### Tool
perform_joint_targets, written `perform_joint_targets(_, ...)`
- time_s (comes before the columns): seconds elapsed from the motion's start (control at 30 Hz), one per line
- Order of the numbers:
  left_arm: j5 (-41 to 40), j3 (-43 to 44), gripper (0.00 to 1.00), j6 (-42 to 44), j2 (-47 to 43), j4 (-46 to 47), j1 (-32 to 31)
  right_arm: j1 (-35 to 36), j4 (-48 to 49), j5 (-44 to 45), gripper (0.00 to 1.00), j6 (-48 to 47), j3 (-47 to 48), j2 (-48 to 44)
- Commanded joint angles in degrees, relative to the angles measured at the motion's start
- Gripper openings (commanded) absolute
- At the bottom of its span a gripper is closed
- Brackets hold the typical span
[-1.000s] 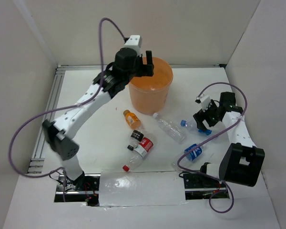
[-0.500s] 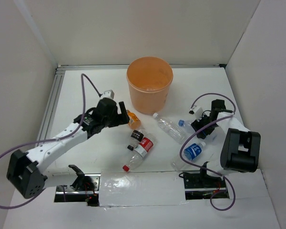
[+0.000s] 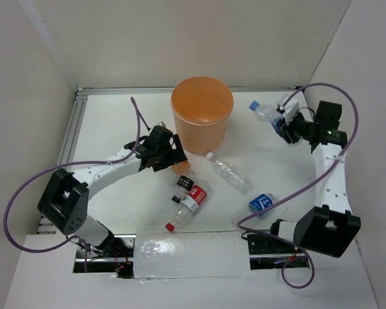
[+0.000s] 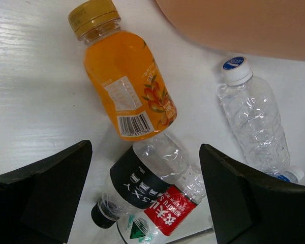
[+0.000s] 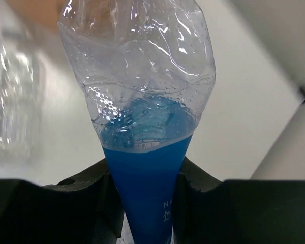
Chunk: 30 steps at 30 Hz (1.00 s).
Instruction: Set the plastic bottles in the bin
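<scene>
The left wrist view crops the bin (image 4: 234,25).

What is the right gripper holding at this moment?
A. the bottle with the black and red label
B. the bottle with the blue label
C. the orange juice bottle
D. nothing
B: the right gripper is shut on the blue-label bottle, which looks squashed in its grip.

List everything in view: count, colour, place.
Round translucent orange plastic bin: one, orange, far centre.
Orange juice bottle: one, yellow cap, lying before the bin.
Black-labelled bottle: one, clear, beside the juice bottle's base.
Red-labelled bottle: one, clear, red cap, near centre.
Unlabelled bottle: one, clear, white cap, right of centre.
Blue-labelled bottle: one, clear, near right.
Blue-capped bottle: one, clear, held right of the bin.
White table: one.
Left gripper: open, over the juice bottle.
Right gripper: shut on the blue-capped bottle.
</scene>
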Motion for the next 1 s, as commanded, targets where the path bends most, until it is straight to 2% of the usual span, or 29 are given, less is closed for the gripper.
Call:
perform_joint_targets(0.0,1.27,2.59,0.99,-1.56,2.33,1.1,0.18,-0.01,6.79,-18.59,0.24,5.62,6.66,-3.28)
perform_joint_targets(0.03,1.27,2.59,0.99,-1.56,2.86,1.09,0.18,0.86,10.92,-23.06,0.24,8.87,7.37,-3.28)
perform_joint_targets(0.1,1.27,2.59,0.99,-1.56,3.57,1.09,0.7,3.31,22.05,-25.12,0.24,17.63,10.69,-1.71)
perform_joint_targets(0.17,1.27,1.1,0.99,-1.56,4.27,2.58,0.71,8.32,26.15,-26.44,0.24,21.02,14.3,1.01)
perform_joint_targets(0.3,1.27,1.1,0.99,-1.56,6.64,3.91,0.71,17.9,25.64,-28.46,0.3,21.03,25.36,10.93)
perform_joint_targets(0.43,0.75,1.1,0.99,-1.56,7.96,4.43,1.23,27.91,26.16,-27.94,0.34,21.03,30.75,17.71)
perform_joint_targets(0.53,0.22,1.1,0.99,-1.56,9.36,5.05,1.76,30.91,23.63,-27.41,0.36,21.03,36.1,24.74)
perform_joint_targets(0.6,-0.3,1.62,0.99,-1.56,10.07,5.05,1.76,30.92,21.51,-27.41,0.49,21.55,38.04,28.6)
perform_joint_targets(0.67,-0.31,1.62,0.99,-1.56,10.6,5.05,2.28,30.92,22.2,-26.45,0.74,22.17,36.65,28.63)
perform_joint_targets(0.7,-0.31,1.01,0.98,-1.56,11.12,5.83,2.29,30.92,22.21,-25.66,0.92,21.65,36.04,28.63)
perform_joint_targets(0.73,-0.31,1.01,0.96,-1.56,11.13,6.45,2.29,30.92,22.21,-25.65,0.99,21.64,36.03,28.1)
perform_joint_targets(0.97,-0.31,0.48,0.9,-1.56,14.03,7.69,2.29,25.75,20.98,-26.96,0.99,24.63,32.7,21.78)
